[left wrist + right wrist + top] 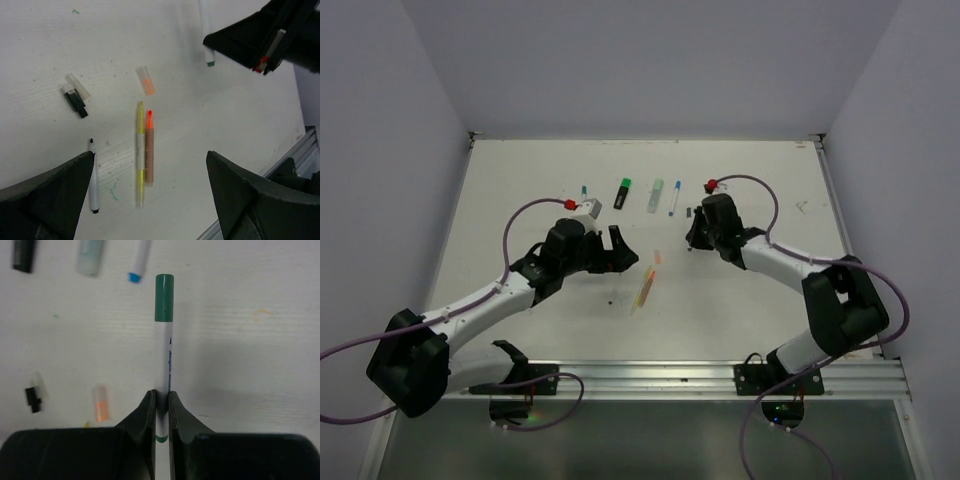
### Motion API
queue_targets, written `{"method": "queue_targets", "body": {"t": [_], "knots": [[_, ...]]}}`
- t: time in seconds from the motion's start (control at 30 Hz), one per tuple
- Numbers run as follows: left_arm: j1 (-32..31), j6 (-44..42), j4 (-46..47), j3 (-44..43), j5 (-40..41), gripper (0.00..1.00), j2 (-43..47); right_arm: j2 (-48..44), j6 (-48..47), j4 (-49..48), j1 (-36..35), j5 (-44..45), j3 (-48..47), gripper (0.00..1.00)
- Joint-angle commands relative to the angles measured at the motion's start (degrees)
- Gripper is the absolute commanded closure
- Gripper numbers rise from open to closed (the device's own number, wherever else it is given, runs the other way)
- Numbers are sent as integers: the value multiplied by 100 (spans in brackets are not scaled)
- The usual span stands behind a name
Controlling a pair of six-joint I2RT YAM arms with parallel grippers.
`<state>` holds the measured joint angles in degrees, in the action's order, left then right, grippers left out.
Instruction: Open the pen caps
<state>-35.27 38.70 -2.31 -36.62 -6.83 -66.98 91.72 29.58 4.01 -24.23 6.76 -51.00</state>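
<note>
Clamping the pen's (165, 365) barrel tight in the right tool (160, 399), green cap (164, 297) on, well beyond the tips. Holding the left tool (150, 165) wide open, empty, apart from that pen.

You're in a lab-type robot test cell, not a home or shop. White tabletop (720, 320) fills the centre of the top view, boxed in by bare pale walls (650, 60) at top, left & right. Aluminium rail (650, 375) runs along the bottom edge w/ two arms (480, 310) bolted on. Purple cables (536, 203) loop over them.
</note>
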Motion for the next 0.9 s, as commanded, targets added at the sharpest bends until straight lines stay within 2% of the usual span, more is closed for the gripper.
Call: {"method": "queue_targets", "body": {"t": [0.0,0.13,0.3,0.53,0.87], "knots": [[-24,497,1107,6,-451,4,-96,-751,90,-1277,-624,-474,441,100],[-112,770,1504,-64,-223,6,-192,-1322,337,-2078,-1223,-641,1092,100],[-314,1122,1707,-73,427,12,-298,-1517,539,-2974,-1786,-641,1496,100],[-516,1553,1936,59,1174,24,-377,-1526,548,-3389,-2174,-545,1602,100],[-727,1808,1980,67,1386,47,-632,-1587,671,-3749,-2358,-439,1752,100]]}}
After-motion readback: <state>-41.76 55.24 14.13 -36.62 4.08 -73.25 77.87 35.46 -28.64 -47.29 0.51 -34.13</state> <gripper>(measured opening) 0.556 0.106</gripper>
